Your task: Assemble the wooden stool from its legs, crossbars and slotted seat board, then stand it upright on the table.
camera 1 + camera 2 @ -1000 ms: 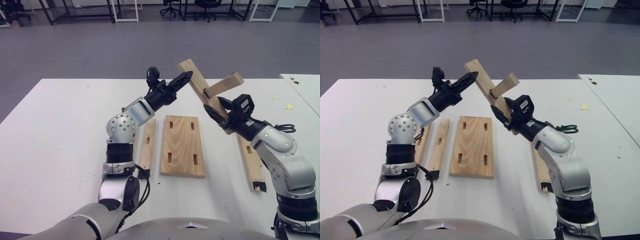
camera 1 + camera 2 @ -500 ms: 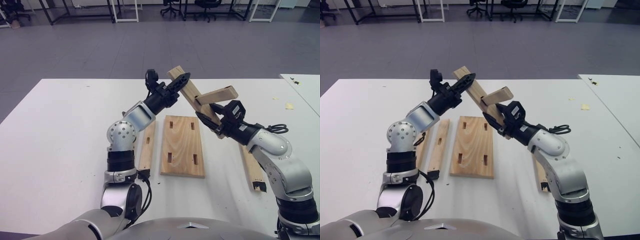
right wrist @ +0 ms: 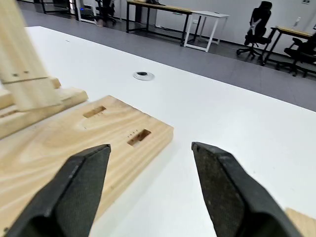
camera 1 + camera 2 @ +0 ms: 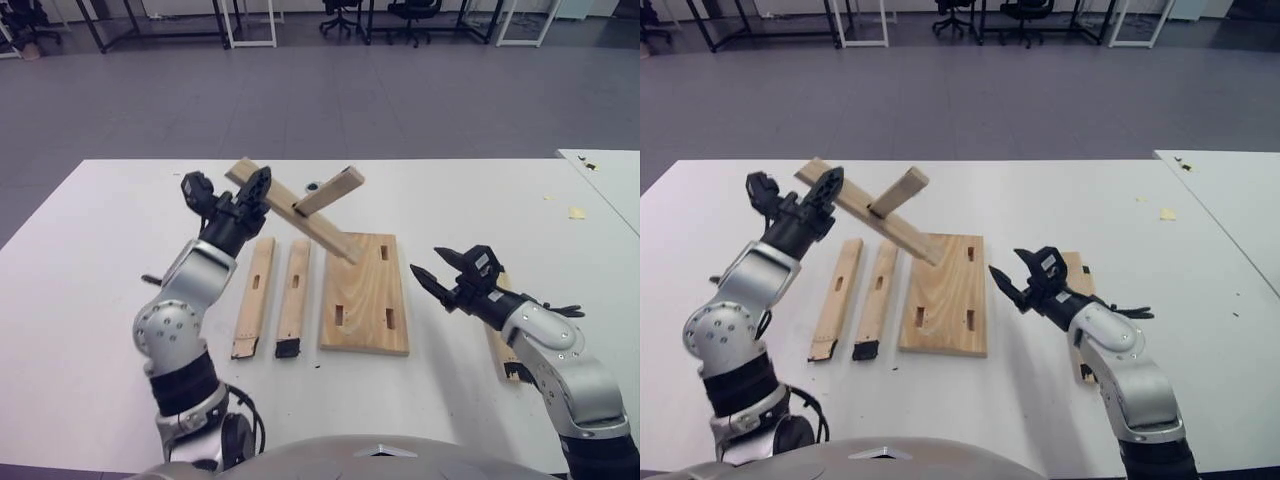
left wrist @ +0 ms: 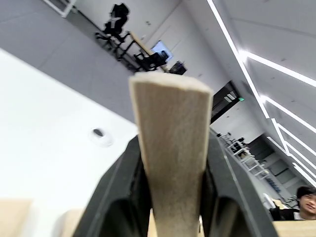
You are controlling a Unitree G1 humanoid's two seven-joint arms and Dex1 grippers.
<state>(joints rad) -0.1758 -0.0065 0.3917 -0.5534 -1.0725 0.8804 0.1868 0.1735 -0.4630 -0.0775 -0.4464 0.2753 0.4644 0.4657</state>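
1. Clamping the upper end of the leg, my left gripper has both fingers pressed flat against the wood. The grip is far from the working end, so I judge that a small wrist twist will swing the low tip widely.
2. The leg slopes down toward the seat board, with its crossbar jutting up from the middle. The low tip is over the board's far left corner, and I cannot tell whether it touches.
3. To seat it well, I would tip the leg toward upright and line the tip over that corner's slot. Then I would press straight down, since a slanted push could jam it.
4. My right gripper hovers empty with its fingers spread, just beside the board's right edge. I judge it well placed to steady the board.
5. Two loose slotted pieces lie side by side just left of the board, below the held leg. Another piece lies beside my right forearm, so I must not sweep either arm low.
6. The table stretches wide to the left and beyond the board, and I would swing there. The near edge is well away from the pieces' near ends.
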